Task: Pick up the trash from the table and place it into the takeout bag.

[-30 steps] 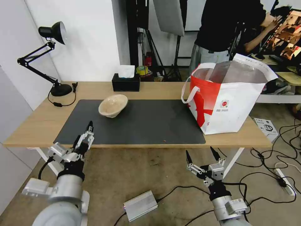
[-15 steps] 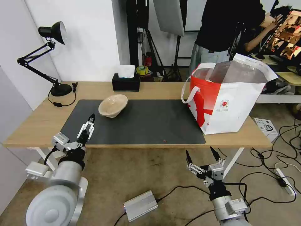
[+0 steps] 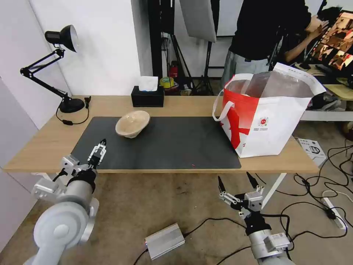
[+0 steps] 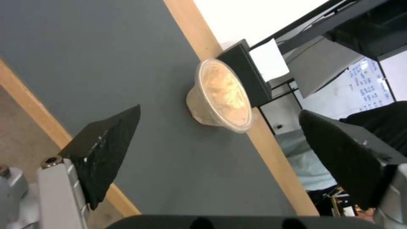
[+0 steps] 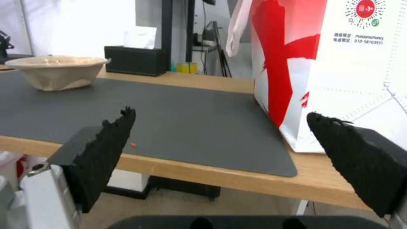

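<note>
On the one table (image 3: 40, 147) lies one grey mat (image 3: 165, 147), with one beige bowl (image 3: 132, 123), one takeout bag (image 3: 272, 125), one black tissue box (image 3: 148, 97) and one desk lamp (image 3: 55, 66). Two grippers show, one left gripper (image 3: 97, 150) and one right gripper (image 3: 237, 181).

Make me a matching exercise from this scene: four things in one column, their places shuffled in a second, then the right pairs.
1. beige bowl
2. takeout bag
3. black tissue box
4. left gripper

A. far edge of the table, off the mat
B. over the mat's near left corner
C. on the mat's far left part
D. at the table's right end

Pairs: 1-C, 2-D, 3-A, 4-B
</note>
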Controlling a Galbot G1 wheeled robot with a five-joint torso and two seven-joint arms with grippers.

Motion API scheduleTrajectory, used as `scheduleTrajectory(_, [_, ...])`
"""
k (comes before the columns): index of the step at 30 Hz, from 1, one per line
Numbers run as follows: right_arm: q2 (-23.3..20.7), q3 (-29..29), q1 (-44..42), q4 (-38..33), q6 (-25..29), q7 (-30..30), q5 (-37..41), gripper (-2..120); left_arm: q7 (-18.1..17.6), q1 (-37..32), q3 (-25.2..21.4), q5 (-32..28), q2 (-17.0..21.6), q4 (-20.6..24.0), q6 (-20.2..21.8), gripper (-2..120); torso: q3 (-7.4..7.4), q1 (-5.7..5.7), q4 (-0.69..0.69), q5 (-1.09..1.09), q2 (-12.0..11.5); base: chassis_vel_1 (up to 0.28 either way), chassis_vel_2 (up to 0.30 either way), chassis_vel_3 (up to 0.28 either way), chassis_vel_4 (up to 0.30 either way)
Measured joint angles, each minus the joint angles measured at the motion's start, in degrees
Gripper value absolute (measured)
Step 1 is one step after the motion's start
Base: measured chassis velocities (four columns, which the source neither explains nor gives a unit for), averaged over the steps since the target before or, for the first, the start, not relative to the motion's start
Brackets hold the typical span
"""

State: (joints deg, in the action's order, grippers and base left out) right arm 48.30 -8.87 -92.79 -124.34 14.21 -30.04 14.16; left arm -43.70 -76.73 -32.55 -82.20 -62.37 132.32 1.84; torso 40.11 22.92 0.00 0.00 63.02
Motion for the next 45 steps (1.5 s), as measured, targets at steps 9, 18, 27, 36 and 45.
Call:
scheduleTrajectory(9, [0.00,0.00,0.00,0.00,0.00,0.00,0.00,100,-1.47,2.76,0.18,-4.96,3.32,-1.11,0.60,100,0.00,0.00,0.00,0.00,0.00,0.000,0.000,0.000,0.000])
scheduleTrajectory(18, [0.00,0.00,0.00,0.00,0.00,0.00,0.00,100,-2.09,6.37,0.11,-11.04,7.36,-2.06,1.32,100,0.00,0.00,0.00,0.01,0.00,0.000,0.000,0.000,0.000])
scheduleTrajectory(27, [0.00,0.00,0.00,0.00,0.00,0.00,0.00,100,-5.42,10.74,1.79,-13.41,7.82,-5.49,2.15,100,0.00,0.00,0.00,0.00,0.00,0.000,0.000,0.000,0.000])
scheduleTrajectory(36, [0.00,0.00,0.00,0.00,0.00,0.00,0.00,100,-6.15,13.76,3.35,-14.53,7.89,-9.84,2.50,100,0.00,0.00,0.00,-0.01,0.00,0.000,0.000,0.000,0.000])
scheduleTrajectory(45, [0.00,0.00,0.00,0.00,0.00,0.00,0.00,100,-6.62,17.15,4.82,-17.62,8.07,-13.05,3.49,100,0.00,-0.01,0.00,0.00,0.00,0.000,0.000,0.000,0.000])
